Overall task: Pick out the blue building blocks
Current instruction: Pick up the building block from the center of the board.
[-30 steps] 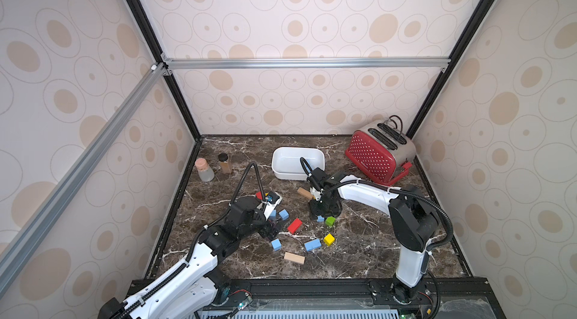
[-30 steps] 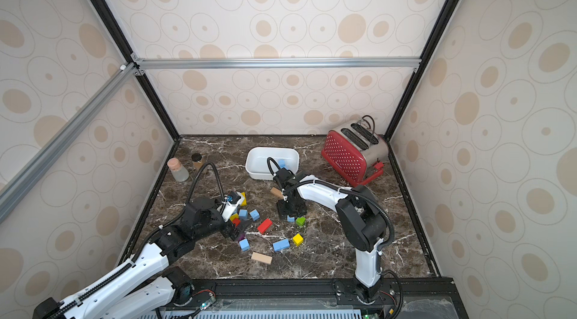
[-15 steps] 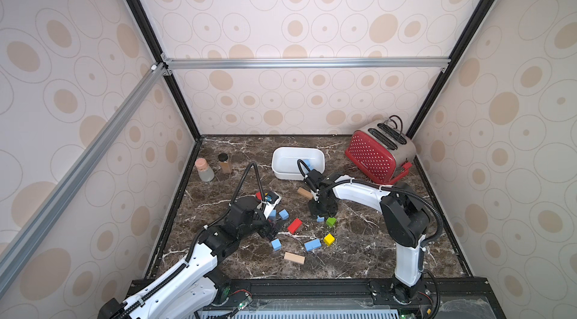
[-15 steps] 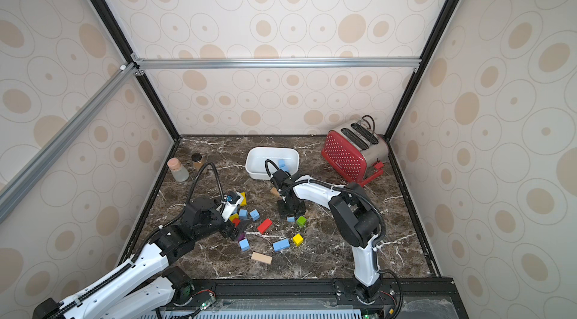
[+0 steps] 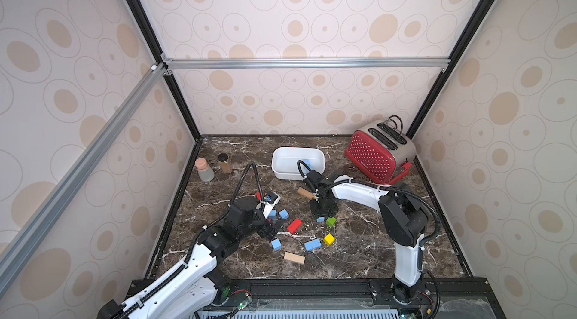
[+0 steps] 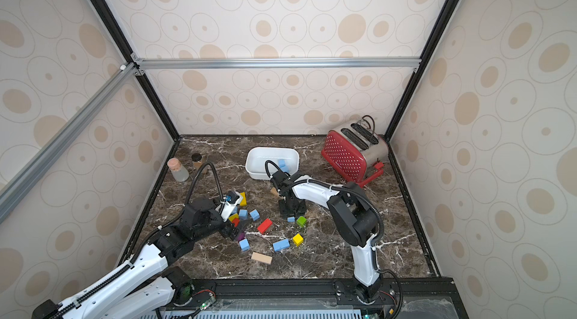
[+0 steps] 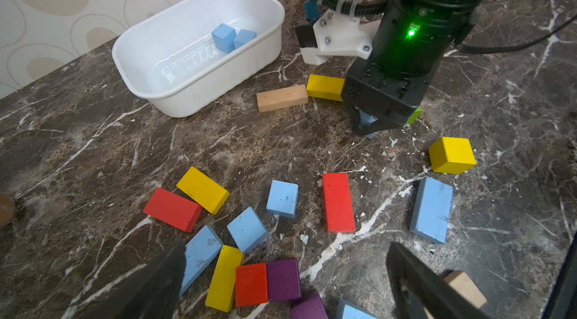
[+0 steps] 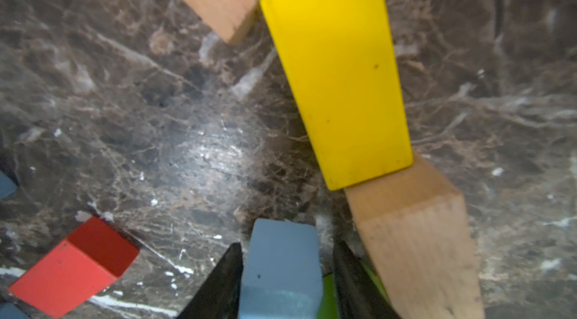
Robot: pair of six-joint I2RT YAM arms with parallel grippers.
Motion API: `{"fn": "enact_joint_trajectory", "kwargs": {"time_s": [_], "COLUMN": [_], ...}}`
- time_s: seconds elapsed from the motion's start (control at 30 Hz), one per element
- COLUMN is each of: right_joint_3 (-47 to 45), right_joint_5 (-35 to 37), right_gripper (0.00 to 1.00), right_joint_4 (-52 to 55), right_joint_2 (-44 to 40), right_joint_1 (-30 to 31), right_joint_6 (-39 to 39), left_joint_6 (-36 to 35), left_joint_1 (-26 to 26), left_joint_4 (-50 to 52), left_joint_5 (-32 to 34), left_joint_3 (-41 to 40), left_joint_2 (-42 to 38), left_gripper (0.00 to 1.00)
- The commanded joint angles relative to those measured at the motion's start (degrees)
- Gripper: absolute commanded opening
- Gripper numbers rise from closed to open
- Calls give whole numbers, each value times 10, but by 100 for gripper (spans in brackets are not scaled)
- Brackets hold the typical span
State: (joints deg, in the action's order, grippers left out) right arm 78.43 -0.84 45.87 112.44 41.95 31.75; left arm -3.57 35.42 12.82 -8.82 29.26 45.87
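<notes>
My right gripper point(image 5: 321, 215) points down at the floor mid-table, its jaws straddling a small blue block point(image 8: 281, 258) that rests there. One finger point(image 8: 224, 273) touches the block, while a thin gap shows at the other finger point(image 8: 346, 273). Further blue blocks lie loose: three cubes point(image 5: 283, 214) point(image 5: 276, 244) and two bars point(image 5: 312, 244). Two others sit in the white tub point(image 7: 223, 38). My left gripper point(image 7: 285, 250) hovers open over the left cluster, with a blue bar point(image 7: 199, 251) by one finger and nothing held.
The white tub point(image 5: 282, 173) stands behind the right gripper. A green cube point(image 5: 331, 222), a yellow bar point(image 8: 337, 77) and tan bars point(image 8: 415, 239) crowd the straddled block. Red, yellow and purple blocks mix into the left cluster. Red toaster point(image 5: 379, 153) back right, two jars point(image 5: 204, 170) back left.
The right gripper's jaws have narrowed around the blue block, and its arm has shifted slightly. The left arm has stayed put, still open.
</notes>
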Motion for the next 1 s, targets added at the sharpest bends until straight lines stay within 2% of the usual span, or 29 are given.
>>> {"fn": "enact_joint_trajectory", "kwargs": {"time_s": [0.0,0.1,0.4,0.57,0.8,0.97], "right_joint_3": [-8,-16,-20,-15,-21,-31], "right_joint_5": [1,-5,6,6,7,2], "right_gripper": [47,45,48,39,33,21], "right_joint_4": [8,3,6,5,-5,-21], "right_joint_2": [0,-7,-11,-10,-25,-43], "right_joint_1": [8,8,9,9,10,10], "right_joint_6": [18,24,29,28,26,20], "left_joint_6": [5,3,0,-1,2,6], "left_joint_1": [5,5,5,5,5,5], "left_joint_4": [-1,-1,-1,3,3,11], "left_joint_5": [5,8,10,13,14,17], "left_joint_3": [6,10,13,16,20,24], "left_joint_2": [-1,4,2,-1,0,-5], "left_gripper": [99,99,99,99,99,99]}}
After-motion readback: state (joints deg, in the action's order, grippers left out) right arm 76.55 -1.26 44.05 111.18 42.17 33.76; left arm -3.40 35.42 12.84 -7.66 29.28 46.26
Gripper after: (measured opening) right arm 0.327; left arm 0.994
